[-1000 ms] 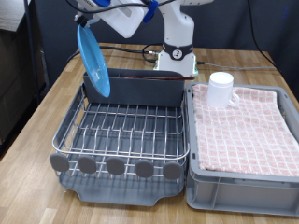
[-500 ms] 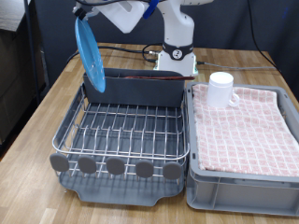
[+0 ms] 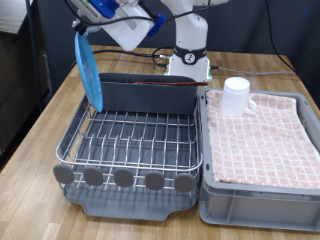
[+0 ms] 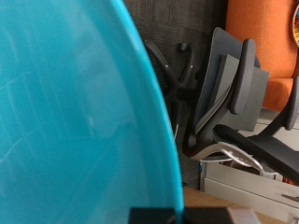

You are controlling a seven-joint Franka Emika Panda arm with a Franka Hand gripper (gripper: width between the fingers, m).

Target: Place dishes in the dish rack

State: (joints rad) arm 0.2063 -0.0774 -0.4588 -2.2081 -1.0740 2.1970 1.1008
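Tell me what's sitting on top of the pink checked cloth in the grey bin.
Only a white mug stands on the cloth, at its far corner. What lies beneath the cloth is hidden.

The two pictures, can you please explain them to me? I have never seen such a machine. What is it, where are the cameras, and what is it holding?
The machine is a robot arm fixed to a wooden table. One picture is taken from a camera standing off the arm, looking over the table. The other comes from a small camera on the arm's hand, so it sees very close.

At the arm's end is a pincer with two fingers. It holds a light-blue plate by its top edge, upright, above the dish rack, near the rack's left side in the outside picture. In the hand camera the same plate fills most of the picture, with office chairs behind it.

To the right of the rack stands a grey bin lined with pink checked cloth. A white mug sits on that cloth.
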